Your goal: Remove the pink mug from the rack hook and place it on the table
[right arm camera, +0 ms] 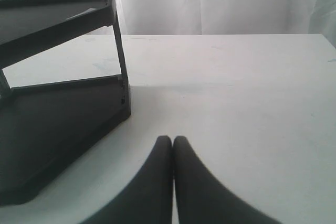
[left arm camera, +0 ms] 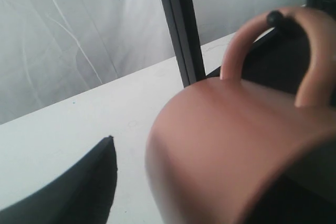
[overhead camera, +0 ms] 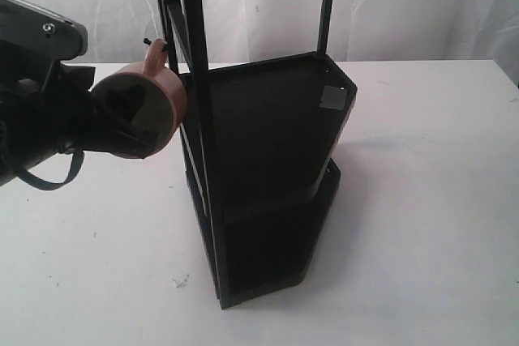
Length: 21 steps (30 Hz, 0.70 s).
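The pink mug (overhead camera: 166, 91) hangs beside the black rack (overhead camera: 268, 160), its loop handle (left arm camera: 247, 40) still over the rack hook (overhead camera: 147, 40), whose ball tip (left arm camera: 274, 18) pokes through the loop. The cream inside faces the left arm. My left gripper (overhead camera: 122, 115) is open and straddles the mug's wall: one finger (left arm camera: 79, 192) stays outside with bare table showing between it and the mug (left arm camera: 226, 145), the other sits dark at the mug's mouth. My right gripper (right arm camera: 172, 139) is shut and empty, low over the table (right arm camera: 236, 103).
The tall black rack (right arm camera: 52, 124) stands mid-table with two shelf trays and upright posts (left arm camera: 181, 24). White cloth hangs behind the table (overhead camera: 422, 200). Open tabletop lies left, front and right of the rack.
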{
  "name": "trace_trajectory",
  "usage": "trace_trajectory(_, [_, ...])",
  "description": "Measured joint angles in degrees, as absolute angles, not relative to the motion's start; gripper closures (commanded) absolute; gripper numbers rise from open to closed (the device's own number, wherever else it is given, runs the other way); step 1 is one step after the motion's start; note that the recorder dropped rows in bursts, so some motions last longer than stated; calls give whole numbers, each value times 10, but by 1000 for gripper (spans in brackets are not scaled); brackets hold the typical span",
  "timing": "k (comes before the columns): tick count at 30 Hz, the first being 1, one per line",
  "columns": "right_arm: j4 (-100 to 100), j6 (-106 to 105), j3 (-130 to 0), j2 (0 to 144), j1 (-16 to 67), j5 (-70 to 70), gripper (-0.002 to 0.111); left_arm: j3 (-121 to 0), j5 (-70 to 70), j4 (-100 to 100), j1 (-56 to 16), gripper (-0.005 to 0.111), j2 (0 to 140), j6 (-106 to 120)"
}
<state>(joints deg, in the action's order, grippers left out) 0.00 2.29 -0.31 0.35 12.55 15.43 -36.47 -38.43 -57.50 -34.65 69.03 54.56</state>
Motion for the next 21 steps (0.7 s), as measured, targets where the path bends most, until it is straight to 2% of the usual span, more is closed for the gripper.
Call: trace_trajectory(21, [0,23,-3,3,126,154,108,-365,-409,-563,-347,44,703,528])
